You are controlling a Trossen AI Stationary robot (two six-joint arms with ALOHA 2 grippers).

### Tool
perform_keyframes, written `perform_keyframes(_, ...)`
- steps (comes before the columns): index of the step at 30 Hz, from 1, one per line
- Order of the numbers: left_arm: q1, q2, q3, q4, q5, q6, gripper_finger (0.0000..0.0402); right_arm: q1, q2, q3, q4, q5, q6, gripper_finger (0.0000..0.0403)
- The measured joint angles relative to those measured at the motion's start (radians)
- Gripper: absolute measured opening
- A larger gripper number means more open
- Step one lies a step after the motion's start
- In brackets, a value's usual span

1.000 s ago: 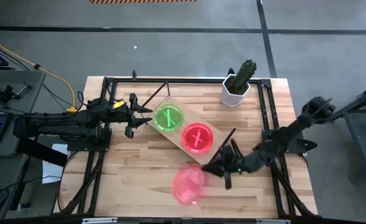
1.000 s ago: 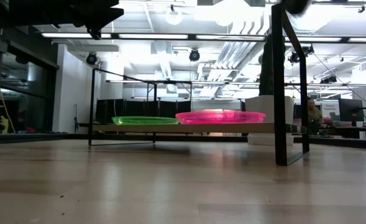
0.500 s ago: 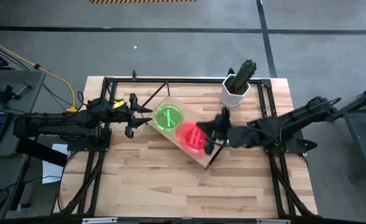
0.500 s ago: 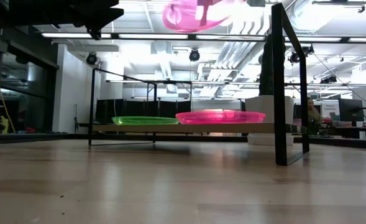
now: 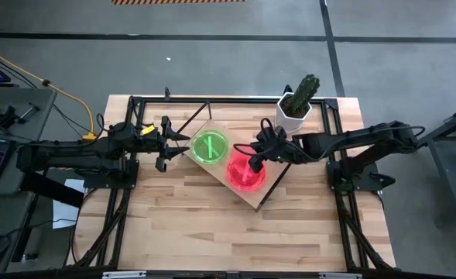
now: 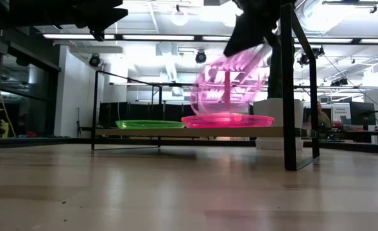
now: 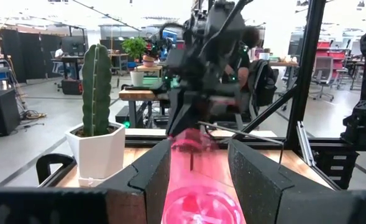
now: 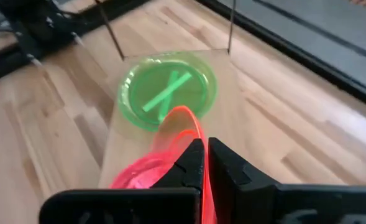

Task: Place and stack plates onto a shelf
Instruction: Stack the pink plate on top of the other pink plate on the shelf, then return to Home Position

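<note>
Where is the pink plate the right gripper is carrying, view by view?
High view: held pink plate, mid-table, over the shelf's pink stack.
Low view: tilted on edge, upper middle, above that stack.
Left wrist view: blurred pink under the right gripper, centre.
Right wrist view: rim between its fingers.
Shared landmark: green plate.

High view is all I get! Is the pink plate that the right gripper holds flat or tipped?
Observer: Tipped. In the low view the held pink plate stands steeply on edge, and its low rim seems to touch the flat pink plates on the shelf.
Operator: Is the gripper pinching it?
Observer: Yes. The right wrist view shows the right gripper shut on its rim.
Operator: And the other one?
Observer: The left wrist view shows the left gripper open, holding nothing.
</note>
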Motion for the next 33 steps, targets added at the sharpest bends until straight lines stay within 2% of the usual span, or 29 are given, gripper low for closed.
perform_keyframes(12, 0.0, 0.0, 0.0, 0.0, 0.0, 0.0, 0.0152, -0.067, 0.0, -0.167, 0.212, -0.193, 0.026, 0.0)
perform_keyframes(18, 0.0, 0.0, 0.0, 0.0, 0.0, 0.0, 0.0152, -0.07, -0.001, -0.171, 0.252, -0.17, 0.001, 0.0)
perform_keyframes(26, 0.0, 0.0, 0.0, -0.01, 0.0, 0.008, 0.0152, -0.069, -0.003, -0.075, 0.268, -0.13, -0.198, 0.0)
perform_keyframes(30, 0.0, 0.0, 0.0, -0.02, 0.0, 0.068, 0.0152, -0.032, -0.027, -0.072, 0.236, -0.133, -0.312, 0.0)
perform_keyframes(33, 0.0, 0.0, 0.0, -0.02, 0.0, 0.078, 0.0152, 0.02, -0.059, -0.075, 0.203, -0.079, -0.348, 0.0)
